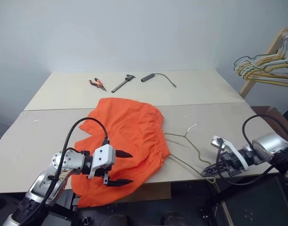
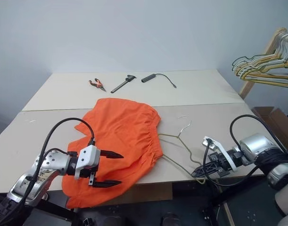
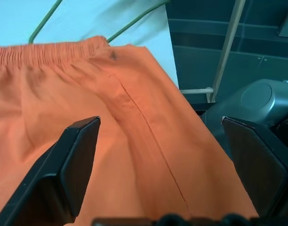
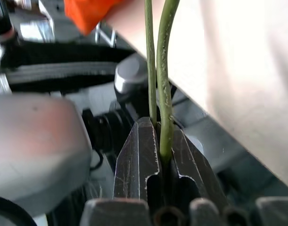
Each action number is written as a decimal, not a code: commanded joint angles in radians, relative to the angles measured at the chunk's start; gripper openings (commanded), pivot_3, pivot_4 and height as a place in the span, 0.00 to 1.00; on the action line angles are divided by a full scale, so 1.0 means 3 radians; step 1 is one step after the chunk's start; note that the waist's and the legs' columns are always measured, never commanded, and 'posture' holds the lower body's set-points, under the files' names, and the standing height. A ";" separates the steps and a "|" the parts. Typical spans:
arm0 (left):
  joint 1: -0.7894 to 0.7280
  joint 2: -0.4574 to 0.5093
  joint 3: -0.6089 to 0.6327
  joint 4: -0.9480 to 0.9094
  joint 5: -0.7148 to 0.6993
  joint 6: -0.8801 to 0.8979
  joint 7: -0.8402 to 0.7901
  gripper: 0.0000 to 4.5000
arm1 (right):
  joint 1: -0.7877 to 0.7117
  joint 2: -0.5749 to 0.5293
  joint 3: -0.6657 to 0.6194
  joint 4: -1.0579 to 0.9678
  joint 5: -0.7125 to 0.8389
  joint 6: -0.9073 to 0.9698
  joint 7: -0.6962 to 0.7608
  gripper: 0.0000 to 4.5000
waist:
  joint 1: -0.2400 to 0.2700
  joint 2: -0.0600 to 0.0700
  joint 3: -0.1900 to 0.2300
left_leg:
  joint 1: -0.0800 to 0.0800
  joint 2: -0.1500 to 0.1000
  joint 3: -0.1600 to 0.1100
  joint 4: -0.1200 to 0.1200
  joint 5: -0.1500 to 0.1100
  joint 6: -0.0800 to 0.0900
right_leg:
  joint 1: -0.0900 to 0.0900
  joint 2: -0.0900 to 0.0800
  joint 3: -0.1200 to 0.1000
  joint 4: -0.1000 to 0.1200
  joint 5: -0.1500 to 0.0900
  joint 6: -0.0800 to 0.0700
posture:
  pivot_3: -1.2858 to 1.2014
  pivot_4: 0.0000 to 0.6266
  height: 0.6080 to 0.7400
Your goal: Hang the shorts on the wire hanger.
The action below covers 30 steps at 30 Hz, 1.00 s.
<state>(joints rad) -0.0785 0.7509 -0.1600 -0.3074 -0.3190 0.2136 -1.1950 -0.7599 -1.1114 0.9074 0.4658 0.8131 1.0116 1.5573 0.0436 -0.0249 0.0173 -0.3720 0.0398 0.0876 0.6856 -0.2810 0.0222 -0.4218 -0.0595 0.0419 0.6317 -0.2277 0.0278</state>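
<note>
At the table's near edge, your right gripper (image 1: 210, 172) is clamped on a corner of the wire hanger (image 1: 188, 147), whose long wire runs along that edge toward the shorts (image 1: 127, 134). Your left gripper (image 1: 120, 168) hovers spread wide over the overhanging shorts, so it is the nearer arm.

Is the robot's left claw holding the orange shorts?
No, the left gripper hangs wide open above the shorts.
</note>
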 commanded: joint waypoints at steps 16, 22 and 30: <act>-0.0223 -0.0415 -0.0176 0.0260 0.0427 0.0171 0.0678 1.00 | -0.0146 0.0167 -0.0090 0.0353 -0.0004 0.0031 0.0190 0.00 | 0.0001 0.0001 -0.0002 | 0.0001 0.0002 0.0000 0.0003 0.0000 0.0000 | 0.0002 0.0002 0.0000 0.0001 0.0002 -0.0003 | 0.54 0.00 1.00; -0.0357 -0.0727 -0.0295 0.0436 0.0727 0.0109 0.1091 1.00 | -0.0087 0.0178 -0.0142 0.0349 -0.0053 0.0028 0.0190 0.00 | 0.0000 0.0001 -0.0002 | -0.0002 0.0001 -0.0002 0.0004 0.0000 0.0001 | 0.0001 0.0003 0.0000 0.0001 0.0004 -0.0002 | 0.54 0.00 1.00; -0.0216 -0.0420 -0.0726 0.0491 0.1154 0.0265 0.0957 1.00 | -0.0096 0.0226 -0.0228 0.0463 -0.0036 0.0145 0.0190 0.00 | -0.0014 0.0008 -0.0012 | 0.0002 0.0001 -0.0001 0.0004 0.0000 0.0001 | 0.0004 0.0003 0.0000 0.0001 0.0003 -0.0003 | 0.54 0.00 1.00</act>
<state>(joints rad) -0.1541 0.6019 -0.3464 -0.1792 -0.0215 0.2798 -0.8996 -0.7710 -1.0446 0.8825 0.5934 0.7963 1.0379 1.5589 0.0395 -0.0226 0.0137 -0.3710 0.0401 0.0873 0.6869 -0.2812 0.0224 -0.4201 -0.0587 0.0421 0.6320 -0.2267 0.0269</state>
